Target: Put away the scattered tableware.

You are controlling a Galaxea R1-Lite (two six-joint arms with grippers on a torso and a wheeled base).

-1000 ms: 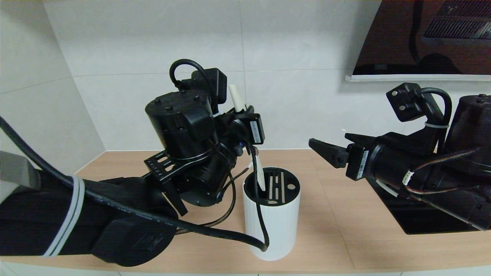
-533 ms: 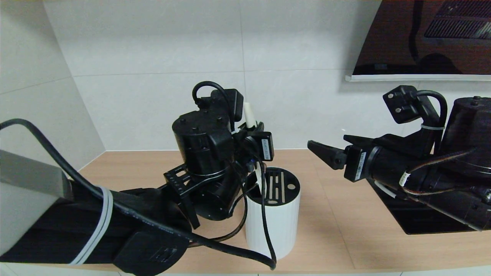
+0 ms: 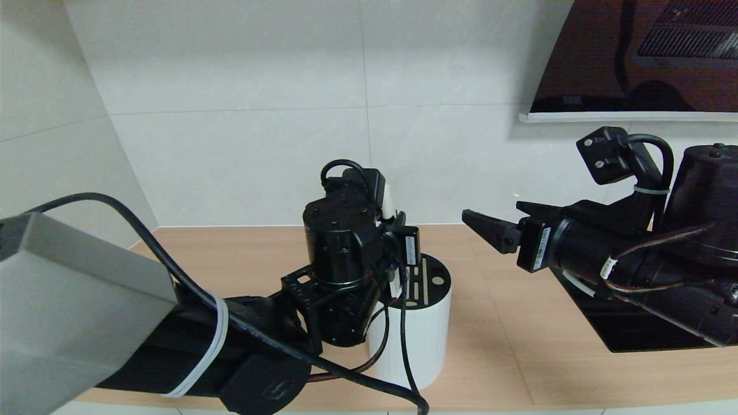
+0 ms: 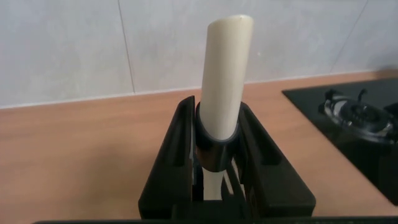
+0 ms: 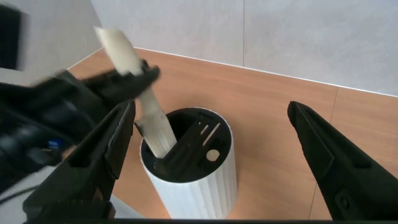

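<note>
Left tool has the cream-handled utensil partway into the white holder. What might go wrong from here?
1. The utensil sits tilted in the holder's open compartment; pressing straight down may jam it against the black insert.
2. The left arm's cable drapes across the holder, which stands near the counter's front edge; retreating might drag or tip it.
3. The right tool is open and apart from the holder, so nothing steadies it.

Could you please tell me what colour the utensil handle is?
The rounded utensil handle is cream-white, clearest in the left wrist view.

Left tool grips utensil in white holder
</note>
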